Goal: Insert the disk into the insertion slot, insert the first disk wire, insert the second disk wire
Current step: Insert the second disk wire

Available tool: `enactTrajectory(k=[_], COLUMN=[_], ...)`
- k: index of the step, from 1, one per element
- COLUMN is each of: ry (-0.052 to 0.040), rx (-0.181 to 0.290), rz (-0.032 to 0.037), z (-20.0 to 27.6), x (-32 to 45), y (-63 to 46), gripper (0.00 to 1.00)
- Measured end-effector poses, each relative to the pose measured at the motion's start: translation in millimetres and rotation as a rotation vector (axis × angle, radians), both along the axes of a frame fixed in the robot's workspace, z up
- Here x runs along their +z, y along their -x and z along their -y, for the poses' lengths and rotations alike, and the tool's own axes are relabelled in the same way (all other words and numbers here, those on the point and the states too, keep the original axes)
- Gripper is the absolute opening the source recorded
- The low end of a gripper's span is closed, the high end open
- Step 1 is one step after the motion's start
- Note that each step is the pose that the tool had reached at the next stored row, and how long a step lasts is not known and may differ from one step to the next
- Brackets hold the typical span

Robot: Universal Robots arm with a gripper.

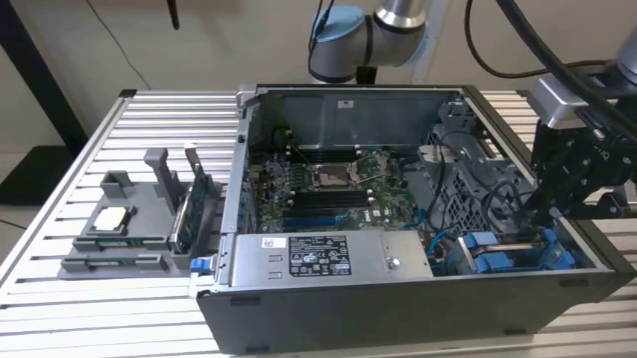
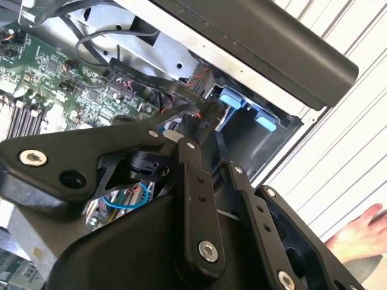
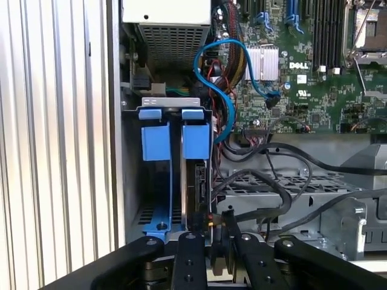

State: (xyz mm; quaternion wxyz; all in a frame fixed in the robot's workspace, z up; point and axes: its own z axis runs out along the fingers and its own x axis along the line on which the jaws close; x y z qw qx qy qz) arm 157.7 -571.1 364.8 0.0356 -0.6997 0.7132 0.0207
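The disk (image 3: 201, 187) stands edge-on in the insertion slot of the drive bay, under the blue tab of its carrier (image 3: 195, 140). Beside it a second blue carrier (image 3: 155, 142) looks empty. In the exterior view the blue carriers (image 1: 506, 255) sit at the case's front right corner. My gripper (image 3: 219, 243) hangs just above the disk's end, part open around the black connector of a disk wire (image 3: 266, 184) that trails off over the metal cage. The second wrist view shows the gripper (image 2: 196, 118) parted around that black wire (image 2: 145, 78). Seen from outside, the gripper (image 1: 550, 210) reaches down into the bay.
The open computer case (image 1: 398, 313) lies on a slatted table (image 1: 89, 313), with the power supply (image 1: 318, 257) in front and the motherboard (image 1: 329, 186) behind. A grey parts fixture (image 1: 130, 224) stands at the exterior view's left. A blue cable (image 3: 211, 54) loops nearby. A hand (image 2: 363, 232) rests outside the case.
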Motion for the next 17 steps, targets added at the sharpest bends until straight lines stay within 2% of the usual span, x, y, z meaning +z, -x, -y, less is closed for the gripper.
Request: enactTrajectory(k=[4,13,15,17], ry=[0.0010,0.0005,0.0000,-0.0045], rx=[0.000,0.000,0.000,0.000], rz=[-0.0041,-0.0093,-0.0095,-0.0095], z=[-1.5,-1.7,-1.8,-1.7], x=[9.3,9.4,9.4,9.3], y=[-0.3,-18.7,-20.2,-20.4], gripper=[0.26,0.26,0.26,0.26])
